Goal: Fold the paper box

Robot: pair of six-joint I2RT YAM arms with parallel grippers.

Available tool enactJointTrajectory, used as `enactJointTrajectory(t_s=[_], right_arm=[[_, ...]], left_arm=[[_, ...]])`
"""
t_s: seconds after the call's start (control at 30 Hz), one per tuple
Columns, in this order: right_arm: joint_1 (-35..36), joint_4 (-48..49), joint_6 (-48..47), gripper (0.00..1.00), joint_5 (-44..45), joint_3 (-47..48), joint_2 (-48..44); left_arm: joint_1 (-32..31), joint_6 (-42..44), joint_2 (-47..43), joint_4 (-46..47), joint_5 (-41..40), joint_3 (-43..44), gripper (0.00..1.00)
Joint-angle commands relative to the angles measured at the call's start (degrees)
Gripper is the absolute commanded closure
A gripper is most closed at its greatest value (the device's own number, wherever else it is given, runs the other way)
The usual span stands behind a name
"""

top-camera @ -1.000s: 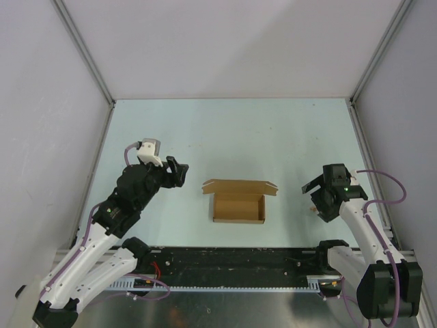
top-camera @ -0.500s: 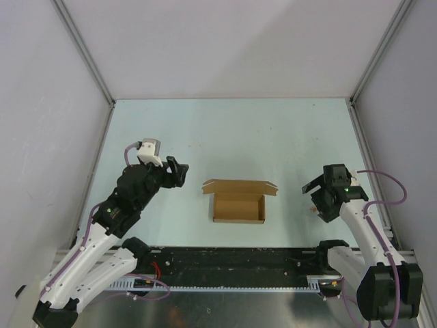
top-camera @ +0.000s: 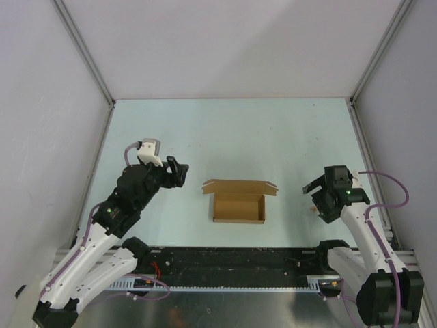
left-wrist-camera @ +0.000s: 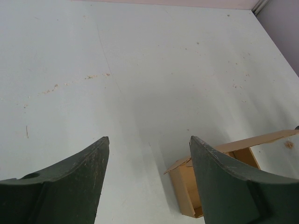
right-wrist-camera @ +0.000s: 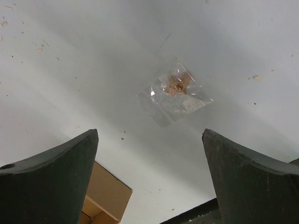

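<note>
A: How many boxes do you count?

B: One. A single brown paper box [top-camera: 238, 206] sits on the table, toward the six o'clock side of its middle. Its top is open, and the lid flap leans back along the box's twelve o'clock edge.

A: Is anything gripping it?

B: No, it stands alone. There are two arms. The left gripper [top-camera: 179, 172] hangs at about ten o'clock from the box, well apart from it, with its jaws spread and nothing between them. The right gripper [top-camera: 319, 197] is at three o'clock, also apart from the box, and is likewise spread and empty.

A: Do the wrist cameras show the same?

B: Yes. Between the left gripper's fingers [left-wrist-camera: 74, 177] there is only bare surface, with the box low at five o'clock. The right wrist view shows one corner of the box at seven o'clock.

A: Anything else lying there?

B: One small clear plastic scrap [right-wrist-camera: 175, 93] with something brownish in it lies flat beneath the right gripper.

A: And the surface?

B: The table [top-camera: 239, 130] is pale bluish-green and dotted with tiny crumbs. A black rail [top-camera: 239, 260] runs along the near edge. White panels [top-camera: 232, 48] held by metal posts close off three sides.
</note>
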Motion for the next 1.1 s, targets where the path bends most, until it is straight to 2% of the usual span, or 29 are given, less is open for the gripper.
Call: enactJointTrajectory(t_s=[0.0, 0.33, 0.87, 1.07], right_arm=[[-0.1, -1.7, 1.6, 0.00, 1.7, 0.0, -0.1], [-0.1, -2.7, 1.2, 0.00, 3.2, 0.4, 6.2], [0.2, 4.3, -2.4, 0.05, 5.6, 0.3, 15.4], [0.3, 6.7, -3.7, 0.15, 6.6, 0.3, 16.4]], left_arm=[[0.4, 1.0, 0.0, 0.6, -0.5, 0.0, 0.25], [0.4, 0.9, 0.6, 0.6, -0.5, 0.2, 0.25], [0.4, 0.9, -0.1, 0.6, -0.9, 0.1, 0.25], [0.5, 0.9, -0.3, 0.7, -1.0, -0.1, 0.25]])
